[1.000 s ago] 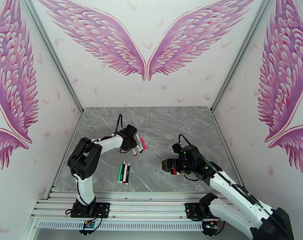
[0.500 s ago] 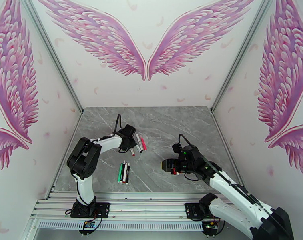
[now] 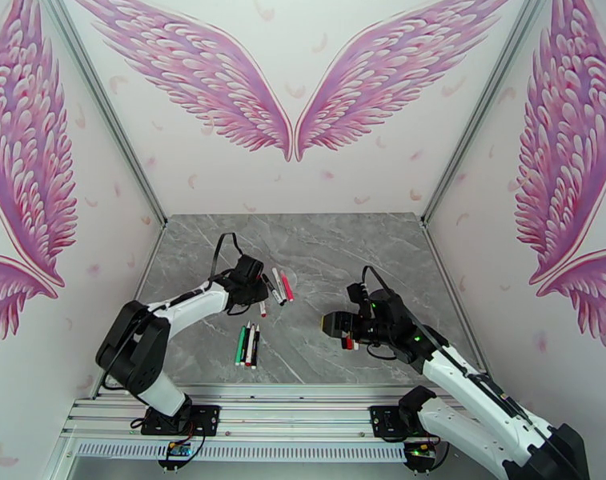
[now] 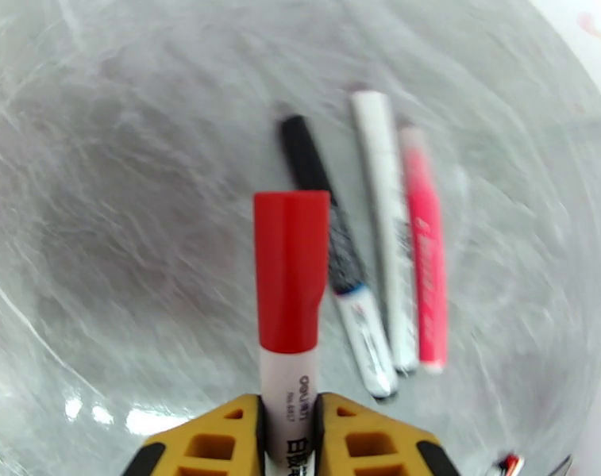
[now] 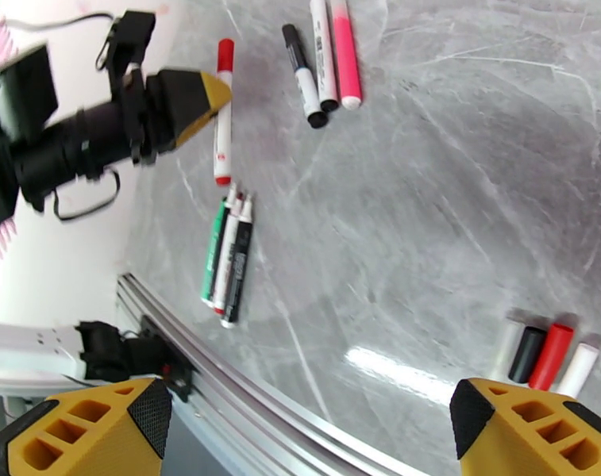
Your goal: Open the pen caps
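Left arm [image 3: 170, 306] has moved since a second ago, its elbow swung out left. The left tool [image 4: 288, 422] is clamped on the white barrel of the red-capped pen [image 4: 292, 366], which has shifted slightly back from the row it lay beside. Lifted or dragging, can't tell. The red cap [image 4: 290, 267] is on, sticking out ahead of the tool.

Just right of that pen and ahead of the tool lie three capped pens [image 4: 383, 232], black, white and pink, side by side. Behind the tool, four open pens [image 3: 246, 346] lie bunched with tips bare.

Read: the grasp is done and this pen is likely headed for a handover and cap pull. About half of the pens remain capped.

The right tool [image 5: 310, 410] has barely nudged left. Its fingers are spread wide and hold nothing, and it faces the left tool. Four loose caps [image 5: 542, 355], whitish, black, red and white, sit in a row close under its right finger.

The bench [image 3: 359, 250] is grey marble-look, glossy, with some glare. An aluminium rail [image 3: 303, 414] runs along its near edge. The white walls are painted with pink wings [image 3: 198, 74].
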Controlling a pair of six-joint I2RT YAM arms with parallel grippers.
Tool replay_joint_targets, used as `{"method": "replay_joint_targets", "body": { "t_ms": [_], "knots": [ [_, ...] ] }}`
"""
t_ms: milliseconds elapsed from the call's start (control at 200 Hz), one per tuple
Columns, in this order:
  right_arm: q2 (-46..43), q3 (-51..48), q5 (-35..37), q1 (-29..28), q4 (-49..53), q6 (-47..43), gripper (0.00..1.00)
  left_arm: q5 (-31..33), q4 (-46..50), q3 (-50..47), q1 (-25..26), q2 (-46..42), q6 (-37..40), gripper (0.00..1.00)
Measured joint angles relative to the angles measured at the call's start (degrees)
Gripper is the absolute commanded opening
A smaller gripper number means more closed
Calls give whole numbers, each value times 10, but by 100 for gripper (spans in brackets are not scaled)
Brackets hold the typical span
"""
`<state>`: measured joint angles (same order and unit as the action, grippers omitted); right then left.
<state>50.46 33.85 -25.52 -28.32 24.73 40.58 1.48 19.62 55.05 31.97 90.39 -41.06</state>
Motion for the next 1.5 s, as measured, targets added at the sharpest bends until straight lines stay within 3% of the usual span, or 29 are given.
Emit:
{"method": "replay_joint_targets", "body": {
  "t_ms": [270, 625, 1054, 1499],
  "knots": [
    [26, 41, -2, 0, -23, 35, 85, -26, -47, -65, 129, -108, 92, 22],
    [70, 83, -22, -3, -28, 32, 73, -51, -112, -87, 260, -132, 137, 22],
    [95, 83, -41, -5, -27, 32, 54, -47, -148, -86, 308, -131, 142, 21],
    [99, 78, -57, -16, -35, 36, 39, -32, -184, -85, 312, -117, 132, 19]
  ]
}}
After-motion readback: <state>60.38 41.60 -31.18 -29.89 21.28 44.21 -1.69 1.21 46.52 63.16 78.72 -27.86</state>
